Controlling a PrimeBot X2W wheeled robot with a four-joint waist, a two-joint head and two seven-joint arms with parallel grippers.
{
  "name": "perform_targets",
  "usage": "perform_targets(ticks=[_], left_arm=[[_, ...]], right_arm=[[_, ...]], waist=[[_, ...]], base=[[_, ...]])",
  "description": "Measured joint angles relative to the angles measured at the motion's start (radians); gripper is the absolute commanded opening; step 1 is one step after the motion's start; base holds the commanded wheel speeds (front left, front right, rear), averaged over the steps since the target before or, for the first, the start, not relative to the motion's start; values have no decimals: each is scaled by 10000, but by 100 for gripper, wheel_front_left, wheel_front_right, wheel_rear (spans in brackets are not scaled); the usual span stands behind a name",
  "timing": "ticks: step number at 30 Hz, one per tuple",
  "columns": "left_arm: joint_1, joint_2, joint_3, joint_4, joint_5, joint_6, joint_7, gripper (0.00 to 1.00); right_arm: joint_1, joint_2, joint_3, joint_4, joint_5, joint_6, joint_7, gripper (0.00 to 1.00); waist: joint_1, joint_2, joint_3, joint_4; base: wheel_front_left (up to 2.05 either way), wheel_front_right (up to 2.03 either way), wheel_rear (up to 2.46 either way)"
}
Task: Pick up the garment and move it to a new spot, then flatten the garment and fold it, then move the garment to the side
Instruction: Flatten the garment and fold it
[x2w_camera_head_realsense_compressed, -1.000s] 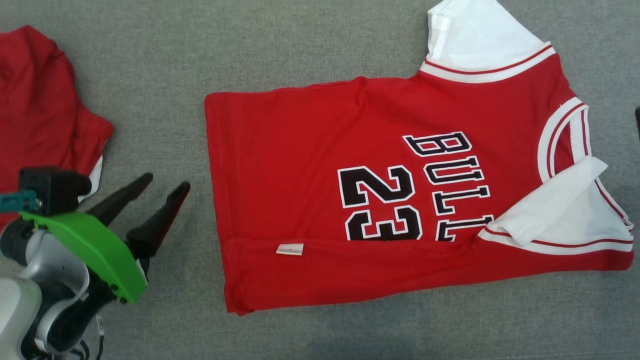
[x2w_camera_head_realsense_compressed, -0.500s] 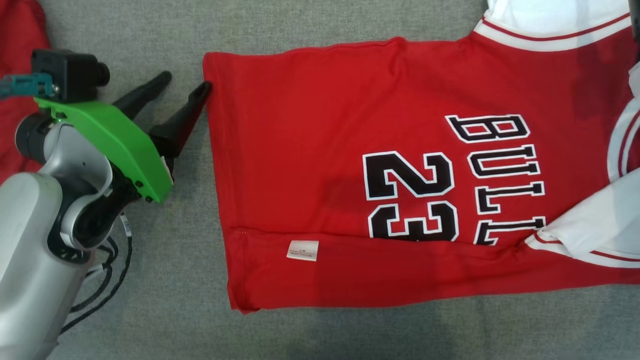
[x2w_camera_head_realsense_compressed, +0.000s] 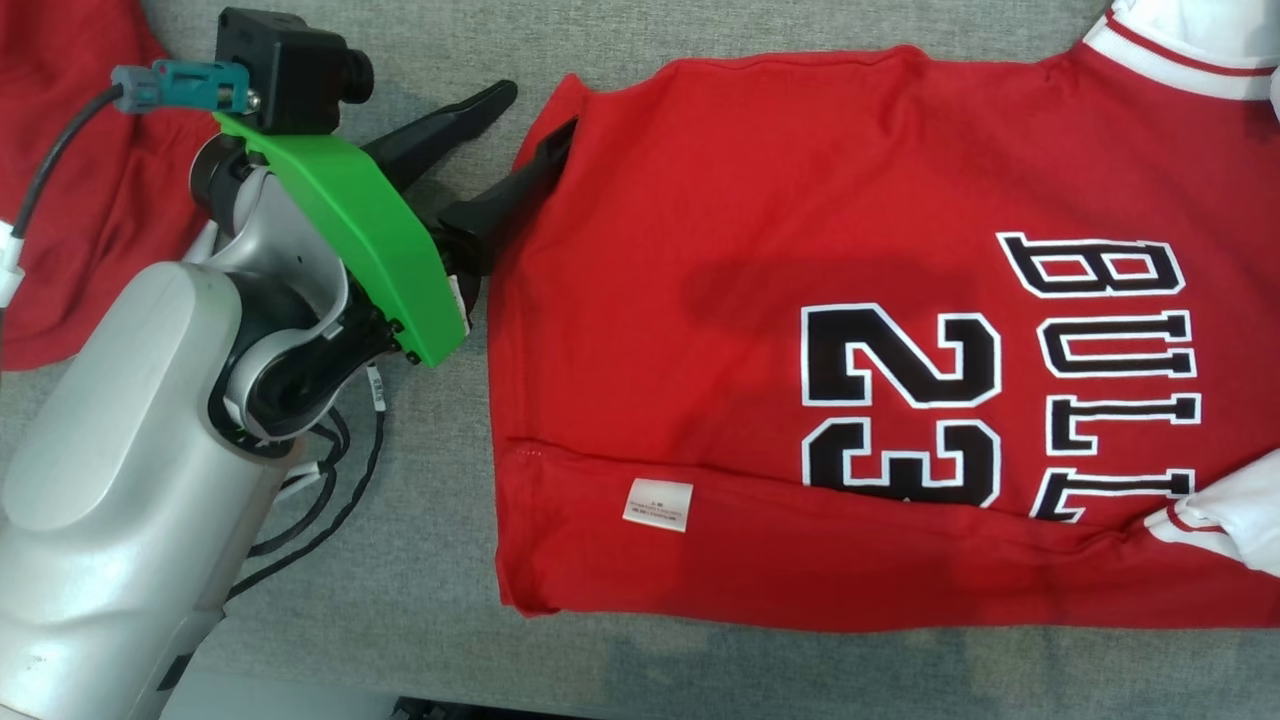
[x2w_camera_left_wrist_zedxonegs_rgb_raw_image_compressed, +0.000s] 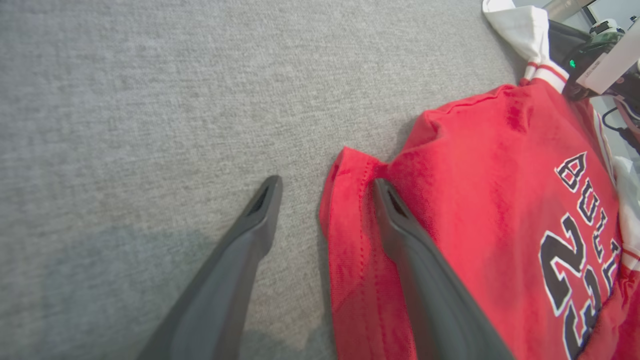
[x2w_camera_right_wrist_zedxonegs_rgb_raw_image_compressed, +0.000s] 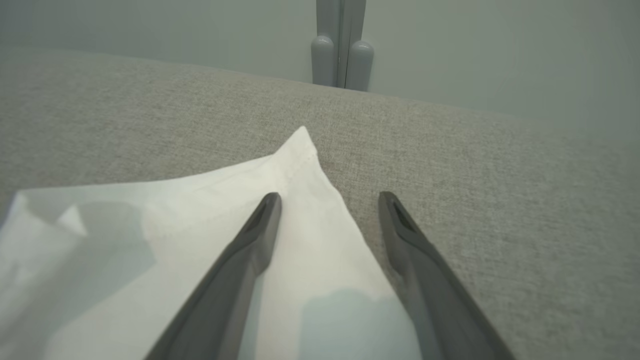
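Left gripper sits spread astride a bottom corner of the red Bulls jersey, its hem bunched between the fingers, nothing pinched yet. I'd slide deeper so every layer sits between them before closing. Right gripper, also spread, straddles the edge of the white sleeve on the grey cloth surface; I'd close both together.

Robot test room, likely: grey cloth-covered tabletop, bare pale wall.
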Motion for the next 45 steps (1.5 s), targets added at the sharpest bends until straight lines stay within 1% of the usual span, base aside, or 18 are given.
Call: perform_targets(ticks=[1, 2, 4, 5, 6, 7, 11, 14, 17, 19, 20, 21, 22, 23, 27, 28, 30, 45], left_arm=[[-33, -77, -10, 96, 44, -15, -4, 100], [-71, -142, -13, 169, 44, -58, -4, 48], [-92, -232, 15, 341, -13, -90, -8, 21], [-95, -234, 19, 430, -69, -90, -4, 17], [-95, -234, 8, 502, -69, -98, -2, 18], [-96, -234, 15, 591, -73, -98, -2, 33], [-109, -295, -8, 838, -226, -102, -2, 21], [-141, -408, -107, 984, -236, -144, 0, 0], [-279, -433, -251, 1143, -219, -215, -2, 0], [-323, -510, -324, 1281, -130, -238, -130, 0], [-324, -550, -336, 1365, -121, -267, -211, 0], [-326, -581, -341, 1415, -105, -276, -270, 0], [-328, -621, -349, 1446, -67, -280, -303, 0], [-328, -675, -353, 1476, -35, -309, -380, 0], [-333, -767, -349, 1538, -35, -320, -594, 0], [-333, -773, -360, 1553, -35, -322, -619, 0], [-334, -788, -380, 1592, -35, -326, -631, 0], [147, -767, -447, 2222, 205, -347, -1816, 0]], right_arm=[[-60, 2, 29, 98, 0, 0, -46, 100], [-118, 10, 61, 188, -8, 2, -90, 100], [-185, 21, 134, 347, -10, 10, -140, 100], [-226, 33, 192, 428, -10, 12, -167, 100], [-291, 50, 242, 518, -10, 13, -174, 100], [-353, 69, 274, 600, -12, 15, -180, 100], [-560, 84, 380, 911, -100, 29, -221, 100], [-723, 90, 466, 1112, -113, 59, -222, 100], [-844, 88, 550, 1327, -117, 113, -251, 100], [-973, 84, 596, 1572, -171, 157, -336, 22], [-976, 84, 598, 1659, -171, 205, -353, 19], [-981, 81, 598, 1722, -171, 205, -353, 26], [-995, 75, 600, 1779, -171, 205, -357, 26], [-1016, 73, 608, 1854, -173, 207, -412, 36], [-1123, 35, 662, 2134, -184, 221, -420, 38], [-1151, 31, 667, 2203, -184, 221, -420, 37], [-1159, 23, 658, 2272, -184, 221, -422, 0], [-1060, 393, 33, 2242, 474, 336, -2075, 0]], waist=[[0, 0, -5, 56], [0, 0, -16, 106], [0, 0, -52, 194], [0, 0, -76, 223], [0, 0, -99, 245], [0, 0, -118, 262], [0, 0, -160, 304], [0, 0, -171, 326], [-1, 0, -186, 348], [-2, 0, -217, 377], [-1, 0, -241, 392], [-2, 0, -269, 409], [-2, 0, -294, 428], [-1, 0, -321, 450], [-1, 0, -411, 540], [-1, 0, -431, 556], [-1, 0, -447, 571], [-1, 0, -1200, 500]], base=[[0, 0, 0], [0, 0, 0], [0, 0, 0], [0, 0, 0], [0, 0, 0], [0, 0, 0], [0, 0, 0], [0, 0, 0], [0, 0, 0], [0, 0, 0], [0, 0, 0], [0, 0, 0], [0, 0, 0], [0, 0, 0], [0, 0, 0], [0, 0, 0], [0, 0, 0], [0, 0, 0]])
